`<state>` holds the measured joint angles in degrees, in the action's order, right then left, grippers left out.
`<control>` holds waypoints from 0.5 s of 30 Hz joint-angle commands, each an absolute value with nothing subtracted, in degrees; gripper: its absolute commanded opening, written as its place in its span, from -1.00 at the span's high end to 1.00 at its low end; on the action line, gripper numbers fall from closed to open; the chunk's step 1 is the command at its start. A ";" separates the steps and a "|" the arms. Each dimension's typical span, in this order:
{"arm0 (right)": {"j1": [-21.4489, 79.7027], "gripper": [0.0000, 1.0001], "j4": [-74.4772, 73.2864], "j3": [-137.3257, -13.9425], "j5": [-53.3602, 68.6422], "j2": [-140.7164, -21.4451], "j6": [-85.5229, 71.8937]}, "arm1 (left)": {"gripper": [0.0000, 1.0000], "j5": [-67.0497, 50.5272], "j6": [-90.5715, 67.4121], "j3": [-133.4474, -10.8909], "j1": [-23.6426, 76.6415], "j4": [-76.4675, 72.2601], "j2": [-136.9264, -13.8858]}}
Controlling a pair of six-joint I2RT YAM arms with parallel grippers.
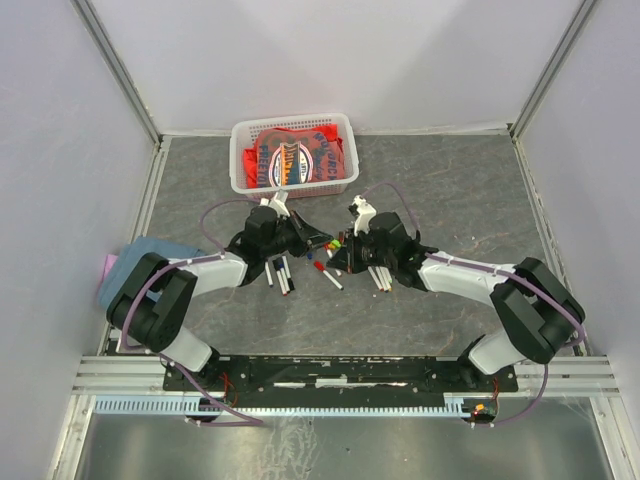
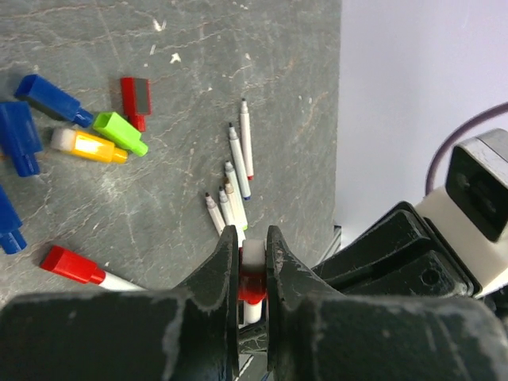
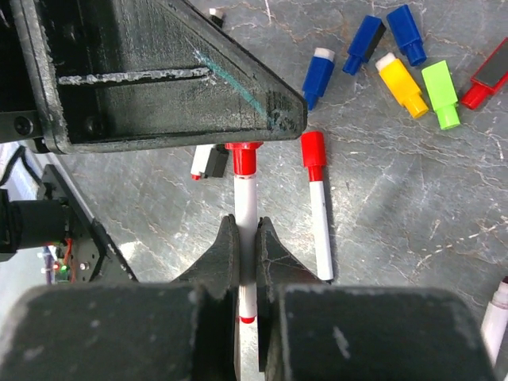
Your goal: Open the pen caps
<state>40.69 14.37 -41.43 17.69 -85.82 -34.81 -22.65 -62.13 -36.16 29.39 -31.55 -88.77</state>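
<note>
Right hand [image 3: 248,228] pinches pen [image 3: 246,194] — red cap [image 3: 242,157] on.

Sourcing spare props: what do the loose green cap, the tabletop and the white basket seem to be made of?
Green cap: likely moulded plastic, smooth with a slight sheen and crisp stepped edges.
Tabletop: matte dark grey with pale veins like slate; may be real stone or a printed surface.
White basket: probably plastic, judging by its thin slotted walls.
</note>
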 commanded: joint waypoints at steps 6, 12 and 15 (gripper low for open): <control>44.47 0.98 1.38 -45.91 -4.92 -87.58 -23.92 | 0.94 -6.14 -63.40 -44.40 29.97 -22.06 -90.58; 47.72 0.98 -1.30 -45.66 -16.89 -88.48 -21.62 | 0.94 0.11 -62.91 -46.41 31.02 -19.45 -92.12; 47.73 0.98 -1.13 -44.84 -16.37 -87.75 -22.22 | 0.94 -0.29 -59.43 -47.50 31.03 -17.82 -92.97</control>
<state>47.33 -0.45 -44.31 -10.39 -88.66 -23.83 -3.88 -62.11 -44.86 30.68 -19.68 -91.83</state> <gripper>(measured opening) 0.058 0.146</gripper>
